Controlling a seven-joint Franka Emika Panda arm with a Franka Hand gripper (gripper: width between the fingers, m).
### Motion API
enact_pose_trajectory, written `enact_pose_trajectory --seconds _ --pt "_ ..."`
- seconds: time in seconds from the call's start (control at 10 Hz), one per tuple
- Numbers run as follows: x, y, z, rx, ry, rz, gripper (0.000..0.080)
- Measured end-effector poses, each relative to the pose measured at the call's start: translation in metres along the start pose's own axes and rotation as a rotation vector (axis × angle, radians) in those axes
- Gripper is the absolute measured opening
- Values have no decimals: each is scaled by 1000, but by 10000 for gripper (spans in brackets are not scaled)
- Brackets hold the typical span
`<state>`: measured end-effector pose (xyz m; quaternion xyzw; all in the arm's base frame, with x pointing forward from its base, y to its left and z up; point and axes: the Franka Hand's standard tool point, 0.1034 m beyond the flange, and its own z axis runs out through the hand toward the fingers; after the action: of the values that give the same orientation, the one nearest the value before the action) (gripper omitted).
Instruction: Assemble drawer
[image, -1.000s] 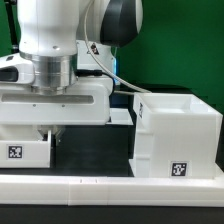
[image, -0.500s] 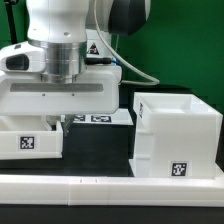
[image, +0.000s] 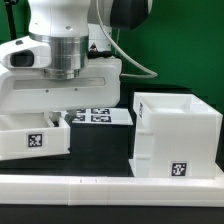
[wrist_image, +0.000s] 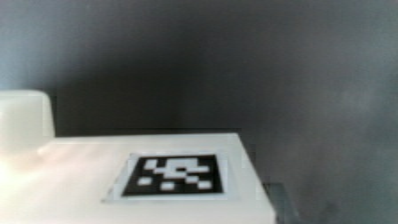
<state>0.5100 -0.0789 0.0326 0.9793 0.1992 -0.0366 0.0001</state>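
— Where is the drawer at this moment?

— In pieces on the table (image: 100, 146). Your housing (image: 178, 135) stands at the exterior view's right, just behind the rail (image: 110, 186), open side up. One tray (image: 35, 138) is at the exterior view's left, right under the arm (image: 60, 85) and well apart from the housing.

— And the fingers?

— Closed. From outside, their tips show below the arm's wide white head. The wrist view gives only a flat white face with a tag (wrist_image: 178, 175) and a blurred rounded lump beside it. They are grasping the tray.

— Why this layout?

— My guess is that the arm is over the tray in order to carry it across. With the opening upward you could lower a tray straight in, and the rail would brace the housing. The marker board (image: 95, 117) lies behind, off that path.
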Motion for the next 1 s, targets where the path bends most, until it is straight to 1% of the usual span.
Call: enact_pose_trajectory --seconds 0.3,0.4,0.8,0.9,1.0 --pt "2 -5 3 -29 -33 -370 42" --pt "3 -7 3 -31 -37 -419 42" --pt "-1 -3 4 -28 -47 -690 42" --pt "0 -2 4 -38 -47 -773 42" --pt "1 -1 4 -58 -44 -877 42"
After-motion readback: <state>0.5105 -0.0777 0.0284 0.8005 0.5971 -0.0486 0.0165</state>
